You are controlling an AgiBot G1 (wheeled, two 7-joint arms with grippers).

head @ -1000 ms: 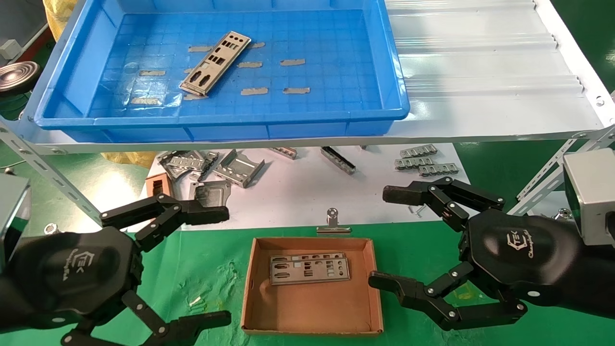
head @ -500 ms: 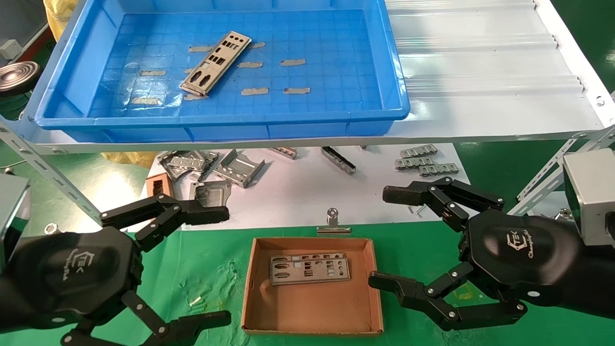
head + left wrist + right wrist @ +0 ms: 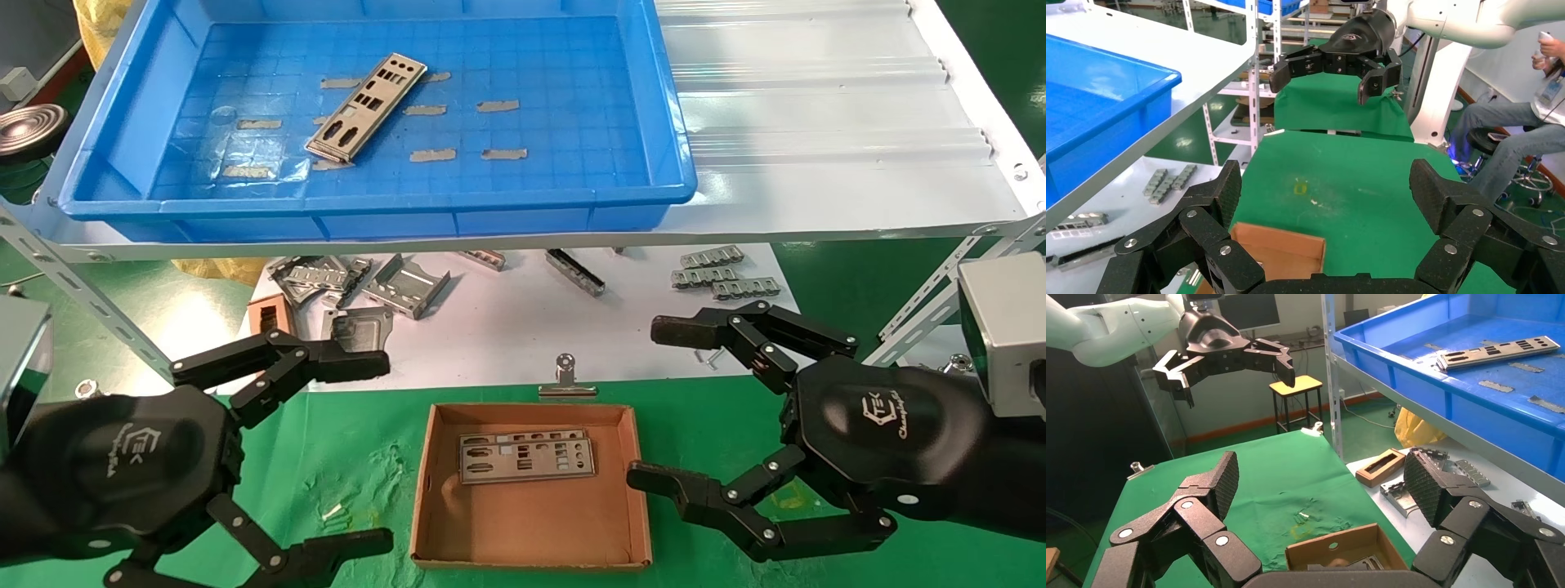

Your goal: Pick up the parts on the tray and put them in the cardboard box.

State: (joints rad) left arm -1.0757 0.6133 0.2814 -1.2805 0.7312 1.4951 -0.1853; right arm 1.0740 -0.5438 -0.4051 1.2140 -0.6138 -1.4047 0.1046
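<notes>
One flat silver part (image 3: 366,106) lies at an angle on the floor of the blue tray (image 3: 670,175) up on the shelf; the right wrist view shows this part (image 3: 1499,351) too. The brown cardboard box (image 3: 426,490) sits on the green mat between my arms, with two stacked parts (image 3: 527,457) flat inside near its far wall. My left gripper (image 3: 368,449) hangs open to the left of the box, nothing in it. My right gripper (image 3: 654,404) is open and empty at the box's right side.
Bent grey brackets (image 3: 404,286) and ridged metal strips (image 3: 723,273) lie on the white board under the shelf. A small narrow brown box (image 3: 265,314) and a binder clip (image 3: 565,380) sit near the cardboard box. The shelf's front edge (image 3: 523,242) overhangs the work area.
</notes>
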